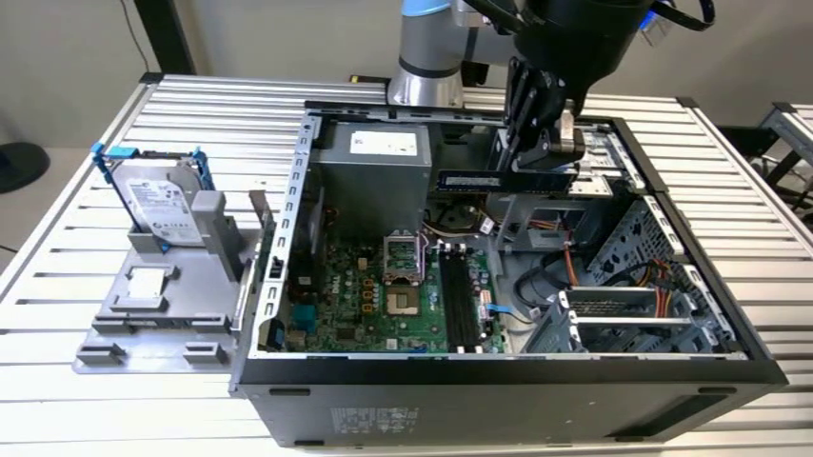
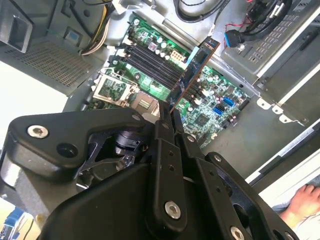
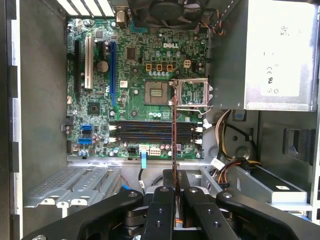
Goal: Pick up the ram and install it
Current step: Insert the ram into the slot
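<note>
Over mobo (image 3: pixel 135 107): ram (image 2: pixel 196 65) in claw (image 3: pixel 174 179)

exterior view: high, oblique over case (image 1: pixel 508 376) | both wrist views: close above motherboard (image 3: pixel 135 107) (image 2: pixel 210 105)

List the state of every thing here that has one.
gripper: shut on the ram.
ram: held in the air over the case, not seated.
memory slots: all empty.
computer case: lying on its side, open, side panel off.
processor socket: cover frame swung open.
hard drive: outside the case, leaning in a grey stand.
</note>
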